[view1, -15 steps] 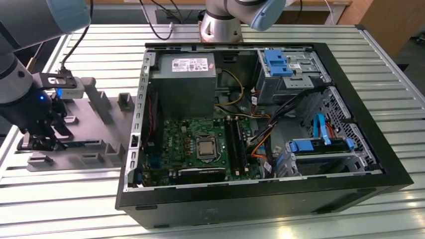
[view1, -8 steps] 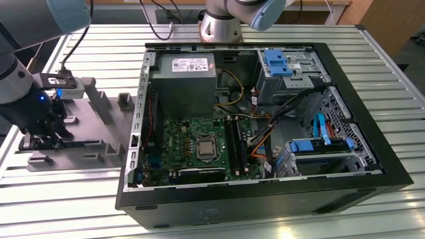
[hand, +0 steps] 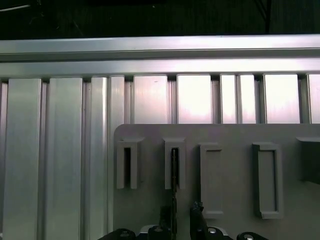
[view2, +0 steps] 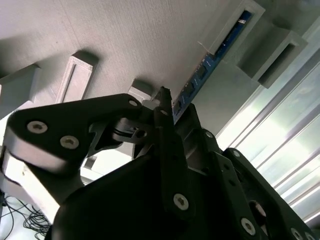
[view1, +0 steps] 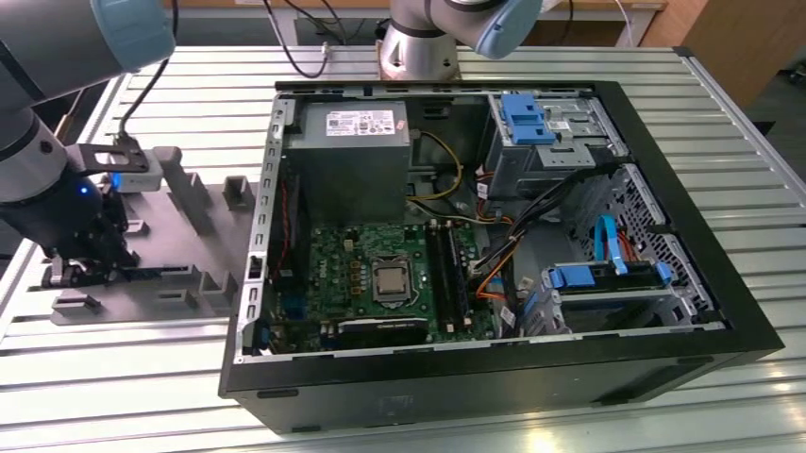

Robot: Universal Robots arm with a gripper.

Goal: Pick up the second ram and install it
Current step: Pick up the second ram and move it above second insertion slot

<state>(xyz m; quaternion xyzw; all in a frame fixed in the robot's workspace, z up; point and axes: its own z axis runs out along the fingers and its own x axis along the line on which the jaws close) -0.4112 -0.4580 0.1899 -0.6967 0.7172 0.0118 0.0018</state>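
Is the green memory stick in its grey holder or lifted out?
In: the memory stick stands on edge, its far end inside a slot of the grey holder.

second ram [view2: 207,62], thin dark board, on edge in grey fixture slot [view2: 257,9]

Slatted aluminium table [view1: 126,377] carries open computer case [view1: 504,387] (side panel off), grey fixture plate [view1: 158,250] beside it.

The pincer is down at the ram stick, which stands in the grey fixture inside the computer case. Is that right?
Not quite. The pincer is at the ram stick standing in the grey fixture, but that fixture lies on the table outside the computer case, to the exterior view's left of it, as the exterior view shows.
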